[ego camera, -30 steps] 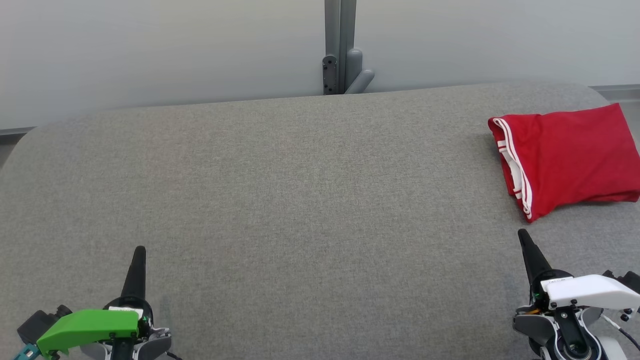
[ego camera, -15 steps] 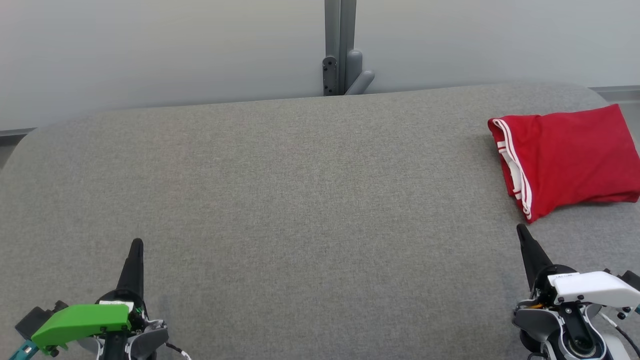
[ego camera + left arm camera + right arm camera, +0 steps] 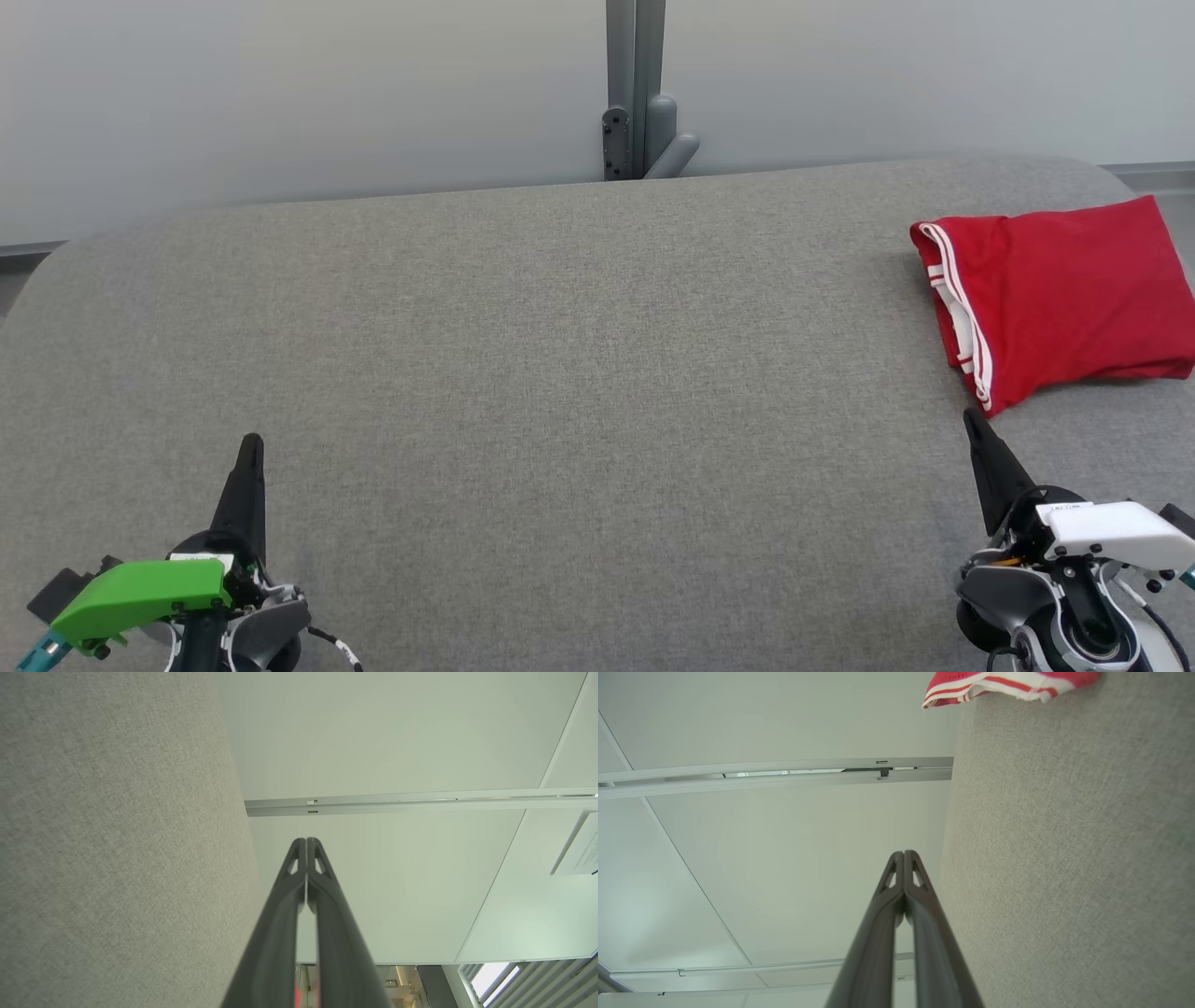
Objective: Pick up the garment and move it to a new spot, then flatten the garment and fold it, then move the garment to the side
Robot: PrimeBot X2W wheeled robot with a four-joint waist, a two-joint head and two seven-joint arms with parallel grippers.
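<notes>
The garment [image 3: 1060, 294] is red with white stripes, folded into a compact rectangle at the far right of the grey table [image 3: 560, 373]. Its striped edge [image 3: 999, 686] also shows at the top of the right wrist view. My right gripper [image 3: 971, 422] is shut and empty at the lower right, its tip just short of the garment's near corner. At the lower left my left gripper [image 3: 250, 443] is shut and empty, far from the garment. In each wrist view the two fingers [image 3: 306, 842] [image 3: 903, 854] press together with nothing between them.
A grey post with a bracket [image 3: 639, 121] stands behind the table's far edge, in front of pale wall panels. The garment reaches the table's right edge.
Both grippers have crept a little forward, away from me. The right tip now lies closer to the garment's near corner. The garment has not moved.
</notes>
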